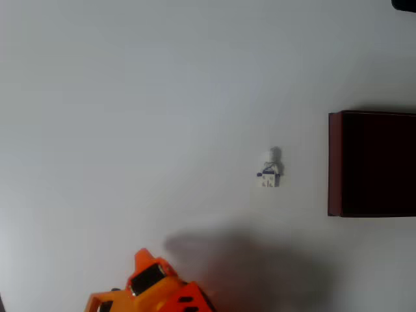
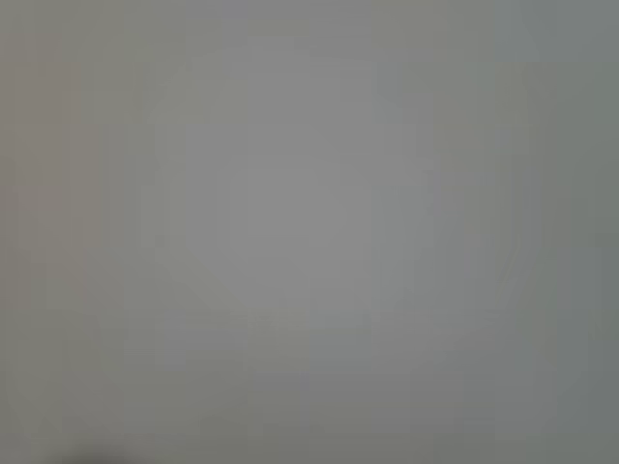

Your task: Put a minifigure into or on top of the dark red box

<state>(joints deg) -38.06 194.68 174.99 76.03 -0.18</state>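
In the overhead view the minifigure (image 1: 270, 170), tiny and white with a pale head and dark blue marks, lies alone on the pale table, right of the middle. The dark red box (image 1: 334, 162) sits at the right edge, cut off by the picture; its maroon left wall and near-black inside show. The orange arm comes in at the bottom left, and its gripper (image 1: 144, 260) points up the picture, well below and left of the figure. How its jaws stand is not clear. The wrist view is a blurred grey surface.
The pale table (image 1: 130, 97) spreads out bare around the figure. The arm casts a soft shadow (image 1: 247, 266) on the table below the figure. A small dark object (image 1: 404, 4) sits at the top right corner.
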